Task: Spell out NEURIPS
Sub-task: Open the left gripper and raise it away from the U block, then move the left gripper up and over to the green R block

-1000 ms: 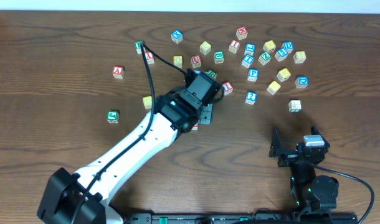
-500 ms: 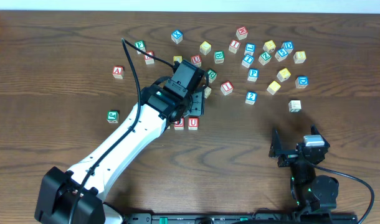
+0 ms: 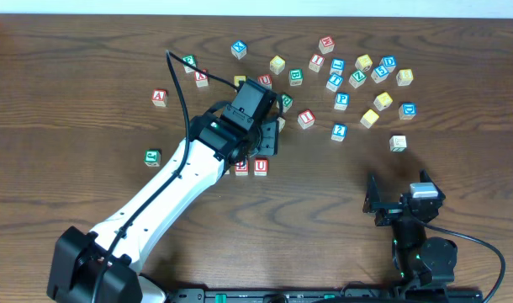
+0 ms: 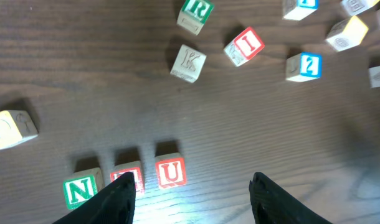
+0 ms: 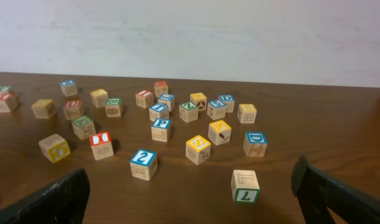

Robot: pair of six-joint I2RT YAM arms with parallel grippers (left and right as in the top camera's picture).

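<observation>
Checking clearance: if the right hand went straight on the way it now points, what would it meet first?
Likely the lone green-lettered cube, the nearest one ahead of the right hand; in the overhead view it lies straight in line. Height is unclear, so the hand might pass over it.

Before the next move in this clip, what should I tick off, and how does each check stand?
1. Left end effector empty, jaws apart: ok.
2. N block and U block in line: ok.
3. Middle block reads E: cannot tell, a finger covers its face.
4. Spot right of the U block free: ok.
5. Green R block apart from K block, graspable: ok.
6. Right end effector open, away from the row: ok.
</observation>
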